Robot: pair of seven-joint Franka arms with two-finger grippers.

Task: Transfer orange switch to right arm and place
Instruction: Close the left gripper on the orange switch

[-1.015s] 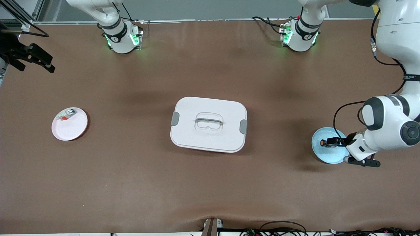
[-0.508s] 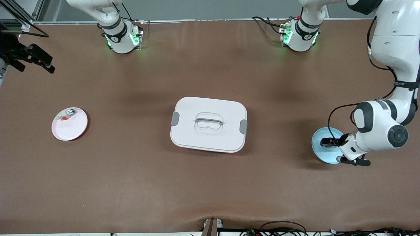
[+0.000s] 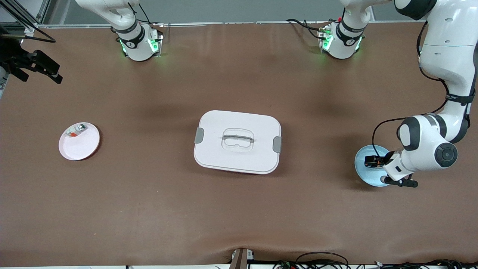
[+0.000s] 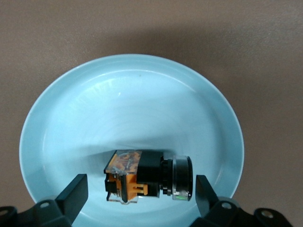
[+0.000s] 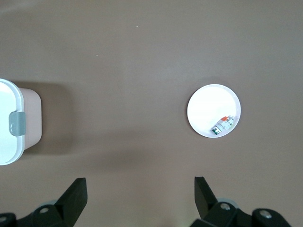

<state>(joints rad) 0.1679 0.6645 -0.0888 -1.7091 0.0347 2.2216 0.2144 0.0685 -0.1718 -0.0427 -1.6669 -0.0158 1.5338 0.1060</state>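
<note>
Front view: left gripper (image 3: 373, 161) is hanging low over the light blue plate (image 3: 365, 173) near the left arm's end of the table, with the orange switch (image 3: 370, 161) at its tips; the finger gap cannot be judged here. The right gripper (image 3: 37, 67) is waiting, raised over the right arm's end. Left wrist view: the fingers (image 4: 73, 196) are standing spread wide, one on either side of the orange switch (image 4: 147, 176), not touching it; the switch is lying on its side in the plate (image 4: 132, 94). Right wrist view: the fingers (image 5: 75, 196) are spread, holding nothing, over bare table; a white plate (image 5: 206, 111) carrying a small white-grey part (image 5: 222, 124) is showing.
</note>
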